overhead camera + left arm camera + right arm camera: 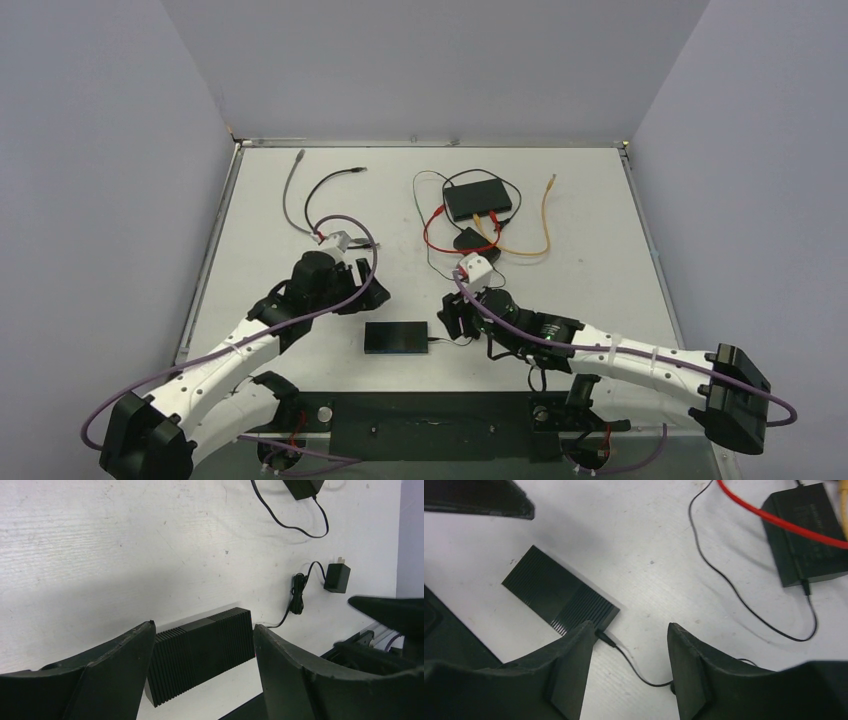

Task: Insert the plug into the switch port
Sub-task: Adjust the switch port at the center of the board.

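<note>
- The left gripper (204, 626) hovers just behind the left end of the switch (396, 338), fingers spread wide and holding nothing.
- The switch lies flat on the table (600, 230).
- The plug (603, 636) lies at the switch's right corner with its tip touching the housing; I cannot tell whether it is pushed home.
- Its thin black cable (634, 672) runs rightward from the switch.
- The right gripper (630, 626) sits just right of the switch, jaws apart, hovering well above that cable.
- A larger black box (477, 199), with a red cable (774, 517) and an orange cable (545, 215), lies well beyond the switch.
</note>
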`<state>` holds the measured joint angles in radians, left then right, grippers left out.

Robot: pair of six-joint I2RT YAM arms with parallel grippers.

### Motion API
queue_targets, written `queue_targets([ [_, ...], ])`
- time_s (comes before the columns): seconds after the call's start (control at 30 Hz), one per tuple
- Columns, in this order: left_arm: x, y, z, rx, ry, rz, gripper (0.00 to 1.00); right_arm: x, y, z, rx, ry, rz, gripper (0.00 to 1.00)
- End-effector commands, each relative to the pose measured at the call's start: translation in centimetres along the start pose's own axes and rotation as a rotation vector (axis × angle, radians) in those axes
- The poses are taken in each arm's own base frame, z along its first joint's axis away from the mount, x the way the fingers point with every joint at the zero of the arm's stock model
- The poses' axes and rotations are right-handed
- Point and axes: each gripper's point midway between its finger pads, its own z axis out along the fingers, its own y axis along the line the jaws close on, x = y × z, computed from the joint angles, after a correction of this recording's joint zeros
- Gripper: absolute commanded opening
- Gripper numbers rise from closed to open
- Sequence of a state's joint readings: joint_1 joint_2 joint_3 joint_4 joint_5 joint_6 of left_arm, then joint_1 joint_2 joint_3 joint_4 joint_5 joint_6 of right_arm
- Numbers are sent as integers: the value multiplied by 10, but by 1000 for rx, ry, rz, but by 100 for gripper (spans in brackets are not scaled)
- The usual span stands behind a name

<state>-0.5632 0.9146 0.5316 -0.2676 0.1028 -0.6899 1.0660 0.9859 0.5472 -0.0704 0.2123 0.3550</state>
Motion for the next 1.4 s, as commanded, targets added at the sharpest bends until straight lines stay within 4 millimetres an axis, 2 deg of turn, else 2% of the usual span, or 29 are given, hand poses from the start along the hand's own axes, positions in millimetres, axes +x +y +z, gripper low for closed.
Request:
queue_targets([
  [0.0, -35, -21, 0, 85, -85, -14, 70, 5, 43, 4, -135, 3, 84, 52],
  [0.17, -38, -18, 6, 128, -83, -39, 70, 21, 85, 2, -248, 22, 120, 63],
  [0.3, -31, -20, 13, 158, -46, -11, 77, 38, 104, 4, -304, 75, 180, 68],
  [0.47, -28, -18, 15, 160, -34, -1, 92, 56, 121, 5, -365, 140, 246, 70],
  [0.6, -22, -17, 18, 169, -14, -3, 97, 70, 134, 6, -402, 190, 282, 71],
  [0.83, -3, -19, 30, 224, 65, -26, 97, 81, 139, 17, -388, 214, 317, 75],
  [1.1, 10, -12, 37, 219, 106, -47, 97, 94, 138, 30, -342, 256, 329, 78],
  [1.37, 29, -6, 42, 223, 181, -59, 97, 94, 125, 40, -253, 236, 331, 80],
])
